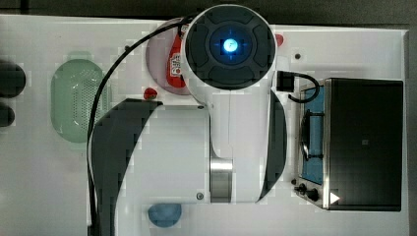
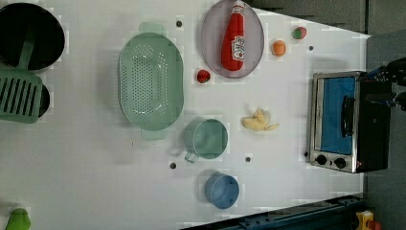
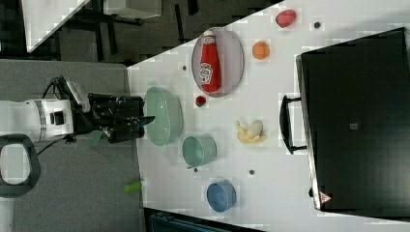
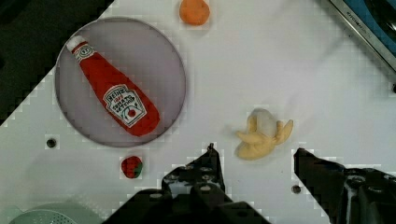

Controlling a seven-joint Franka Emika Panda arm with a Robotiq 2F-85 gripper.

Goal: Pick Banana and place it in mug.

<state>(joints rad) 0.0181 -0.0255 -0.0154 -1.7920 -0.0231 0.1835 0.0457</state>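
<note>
White worktop spreads under your arm, carrying a toy kitchen set. Your gripper (image 4: 254, 163) hangs above it with its jaws well apart and nothing between them; in the wrist view the banana (image 4: 262, 135) lies just beyond the fingertips, roughly in line with the gap. In the left view the banana (image 2: 259, 121) rests on bare worktop between the mug (image 2: 207, 139) and the toaster oven (image 2: 342, 120), apart from both, nearer the oven's edge of the worktop than the far end where the colander (image 2: 151, 81) sits. The mug stands upright and looks empty, its handle turned toward the blue cup (image 2: 222, 190). A ketchup bottle (image 2: 233, 37) lies on the purple plate (image 2: 210, 52) toward the opposite edge, with a strawberry (image 2: 203, 75) and an orange (image 2: 278, 48) close by. You appear to be at the approach step: nothing is grasped yet. Next, you likely need to centre the open jaws over the banana's lobes, descend until the fingers straddle it, and close gently, since the shape is lumpy and may slip or twist. After that comes a short carry across to the mug, so keep the lift high enough to clear its rim.
</note>
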